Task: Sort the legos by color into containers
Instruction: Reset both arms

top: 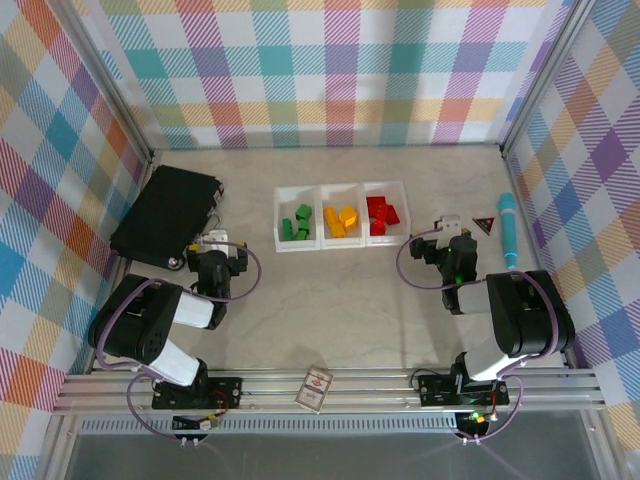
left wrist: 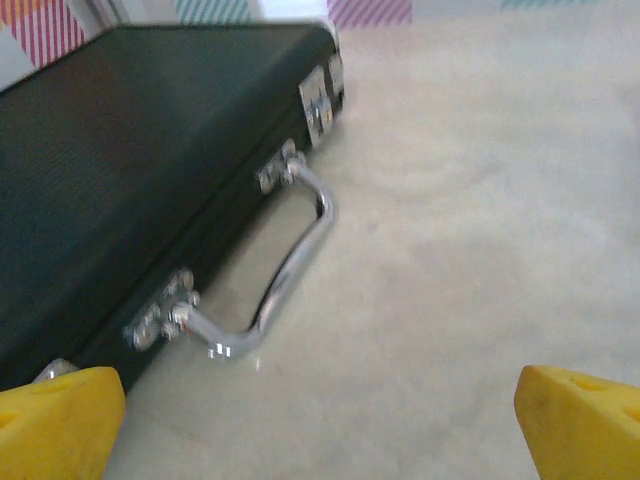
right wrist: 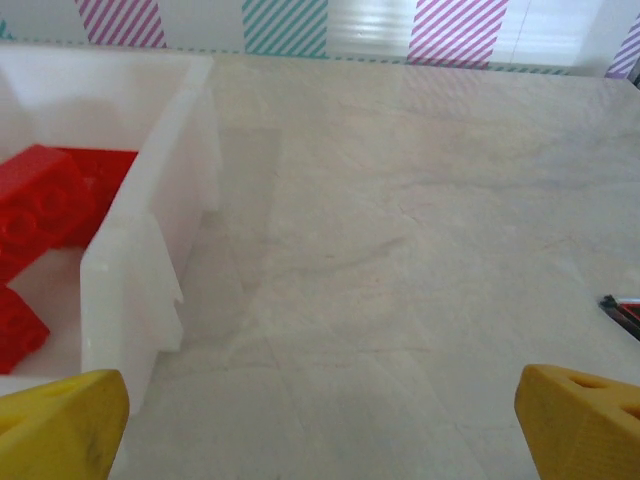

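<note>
Pastel plaid paper covers the walls around a pale, marbled table (top: 340, 310). At its near edge both arms sit tucked in low.

The left gripper (top: 221, 250) (left wrist: 320, 425) has its jaws spread wide with nothing between them, and its yellow fingertips (left wrist: 60, 420) sit at the two bottom corners of the wrist view. Just ahead of it lies a flat black case (top: 165, 213) (left wrist: 130, 180), whose chrome handle (left wrist: 290, 265) rests on the table facing the fingers.

The right gripper (top: 447, 232) (right wrist: 320, 425) is likewise parted and holds nothing. It hangs over bare table just beside the right end of the containers (top: 340, 247), whose white wall (right wrist: 150, 270) stands ahead and to its left.

The containers lie in a row toward the far side, between the two grippers. Green legos (top: 297, 223) are in the left tray, yellow and orange legos (top: 340, 220) in the middle one, and red legos (top: 382, 214) (right wrist: 40, 215) in the right one.

Right of that gripper are a small triangular card (top: 485, 223) and a teal pen (top: 508, 230). A red-and-white card (top: 315, 388) leans on the rail (top: 380, 385) between the arm bases.
</note>
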### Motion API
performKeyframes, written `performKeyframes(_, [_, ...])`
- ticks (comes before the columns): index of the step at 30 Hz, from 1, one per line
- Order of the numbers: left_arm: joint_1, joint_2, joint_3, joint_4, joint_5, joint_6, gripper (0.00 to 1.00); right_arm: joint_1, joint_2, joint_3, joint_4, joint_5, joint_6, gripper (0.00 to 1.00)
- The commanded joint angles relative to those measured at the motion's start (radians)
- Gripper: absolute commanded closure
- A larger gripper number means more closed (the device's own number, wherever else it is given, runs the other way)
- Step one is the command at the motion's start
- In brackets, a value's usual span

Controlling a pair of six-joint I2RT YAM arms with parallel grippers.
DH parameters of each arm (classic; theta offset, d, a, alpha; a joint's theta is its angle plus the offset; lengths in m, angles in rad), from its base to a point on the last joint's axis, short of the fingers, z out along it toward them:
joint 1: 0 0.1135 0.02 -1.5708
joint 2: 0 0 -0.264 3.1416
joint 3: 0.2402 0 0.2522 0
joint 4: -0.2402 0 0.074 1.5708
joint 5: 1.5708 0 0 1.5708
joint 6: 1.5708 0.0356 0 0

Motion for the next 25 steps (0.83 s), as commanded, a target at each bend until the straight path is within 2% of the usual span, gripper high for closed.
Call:
performKeyframes(1, [0.038,0.046,0.041,0.069,0.111,-0.026,0.00,-0.010,-0.007,0.038,-0.050,0.028,0.058,0.01])
performKeyframes(2, [0.054,0.005,0.079,-0.084,0.151,-0.047,0.00,-0.016,-0.007,0.043,-0.059,0.024,0.064,0.01])
performKeyframes(4, [0.096,0.035,0.106,-0.084,0.210,-0.066,0.00,-0.017,-0.007,0.043,-0.060,0.022,0.064,0.01])
performKeyframes(5, [0.110,0.019,0.127,-0.148,0.204,-0.095,0.00,-0.017,-0.006,0.045,-0.063,0.020,0.064,0.01])
performKeyframes(7, [0.114,0.027,0.132,-0.143,0.166,-0.110,0.00,-0.019,-0.007,0.046,-0.065,0.017,0.066,0.01])
performKeyframes(21, [0.114,0.023,0.132,-0.148,0.167,-0.111,0.00,-0.026,-0.004,0.057,-0.084,-0.001,0.067,0.01])
performKeyframes(25, [0.114,0.024,0.132,-0.148,0.167,-0.110,0.00,-0.023,-0.012,0.029,-0.040,-0.027,0.049,0.01])
